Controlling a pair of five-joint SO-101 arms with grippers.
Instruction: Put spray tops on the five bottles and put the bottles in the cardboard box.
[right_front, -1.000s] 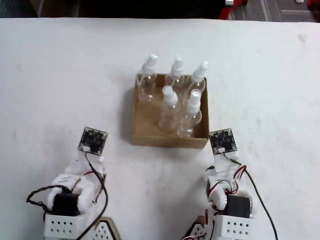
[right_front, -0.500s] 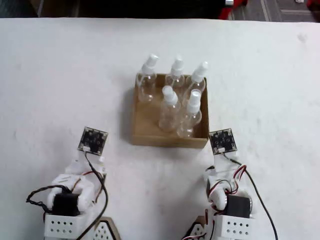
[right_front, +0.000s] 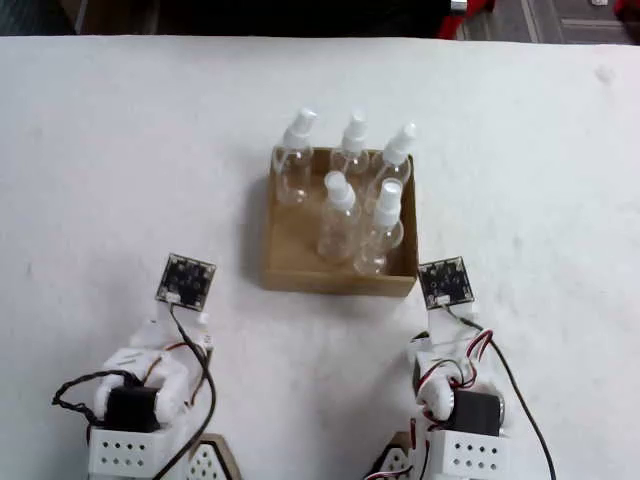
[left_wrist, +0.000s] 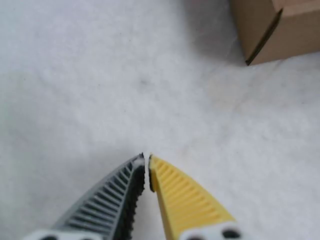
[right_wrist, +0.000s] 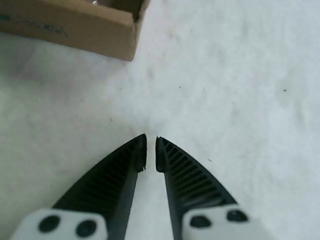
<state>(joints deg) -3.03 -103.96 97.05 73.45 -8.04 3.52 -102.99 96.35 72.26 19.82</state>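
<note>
Several clear bottles with white spray tops stand upright inside the open cardboard box in the middle of the table. My left gripper, one grey and one yellow finger, is shut over bare white cloth, with a corner of the box ahead of it. My right gripper with black fingers is shut over the cloth too, near another box corner. In the high view both arms sit folded back at the near edge, the left arm and the right arm, each short of the box.
White cloth covers the whole table, with open room on both sides of the box and behind it. A dark floor and a red object lie past the far edge.
</note>
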